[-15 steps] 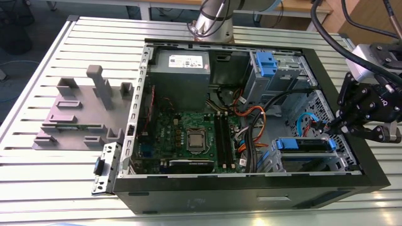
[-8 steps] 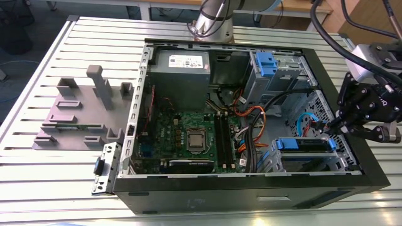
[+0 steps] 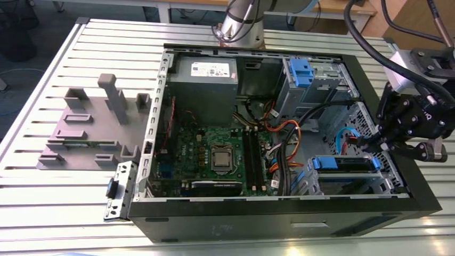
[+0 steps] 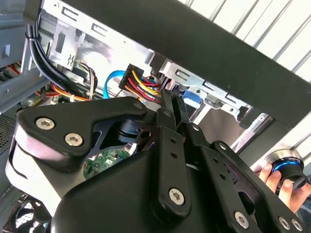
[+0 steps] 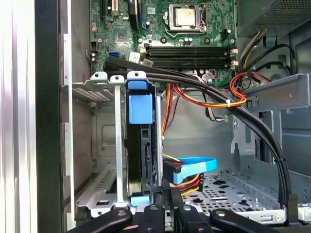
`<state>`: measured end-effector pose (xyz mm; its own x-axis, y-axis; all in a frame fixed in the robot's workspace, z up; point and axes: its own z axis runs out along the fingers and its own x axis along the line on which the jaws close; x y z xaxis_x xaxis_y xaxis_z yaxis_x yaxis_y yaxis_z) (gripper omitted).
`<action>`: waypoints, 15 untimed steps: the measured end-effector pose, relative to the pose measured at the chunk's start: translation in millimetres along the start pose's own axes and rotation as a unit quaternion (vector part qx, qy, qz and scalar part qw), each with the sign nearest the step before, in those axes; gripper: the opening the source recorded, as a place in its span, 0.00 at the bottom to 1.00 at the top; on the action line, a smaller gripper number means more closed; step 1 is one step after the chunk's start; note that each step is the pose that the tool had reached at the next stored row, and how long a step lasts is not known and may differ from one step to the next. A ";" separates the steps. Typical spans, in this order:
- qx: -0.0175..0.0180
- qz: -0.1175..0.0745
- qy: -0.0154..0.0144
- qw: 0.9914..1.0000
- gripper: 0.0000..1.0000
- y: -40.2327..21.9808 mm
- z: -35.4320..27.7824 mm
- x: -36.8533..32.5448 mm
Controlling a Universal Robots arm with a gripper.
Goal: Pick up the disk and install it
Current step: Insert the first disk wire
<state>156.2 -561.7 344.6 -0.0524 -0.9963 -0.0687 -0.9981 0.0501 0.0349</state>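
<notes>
Black steel walls of an open computer case (image 3: 284, 221) frame the scene; the case lies on its side on a slatted metal table (image 3: 64, 202), with the motherboard (image 3: 213, 154) exposed. At the exterior view's right, the gripper (image 3: 370, 143) reaches over the case edge towards the drive bay, its linkage dark against the chassis. The disk (image 5: 138, 150) appears in the first wrist view standing on edge inside the grey metal drive bay (image 5: 104, 160), its blue caddy rail and tab facing the camera; in the exterior view the same unit shows as a blue-fronted block (image 3: 344, 164) in the lower bay. The gripper's fingertips (image 5: 167, 191) meet just beside the disk's rear edge, where a bundle of yellow, red and black power wires (image 5: 187, 182) and a flat blue data cable (image 5: 194, 167) run. The fingers lie drawn together with almost no gap between them; whether they pinch the connector or merely rest against it cannot be told. In the second wrist view the gripper (image 4: 167, 104) likewise points at the coloured power plug (image 4: 138, 82) beneath the case rim. A second blue bracket (image 3: 301, 72) sits in the upper bay beside the power supply (image 3: 206, 80). A grey slotted holder (image 3: 92, 128) stands on the table, well apart from the case. A person's hand (image 4: 284, 187) rests on a round blue-ringed knob at the edge of the second wrist view.
</notes>
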 end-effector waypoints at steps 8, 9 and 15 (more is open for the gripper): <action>0.000 0.000 0.000 1.000 0.17 6.0 0.2 0.3; 0.000 0.000 0.000 1.000 0.17 6.7 0.3 0.4; 0.000 0.000 0.000 1.000 0.17 10.6 0.4 0.6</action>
<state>145.5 -561.7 344.6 -0.0524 -0.9963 -0.0687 -0.9981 0.0501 0.0349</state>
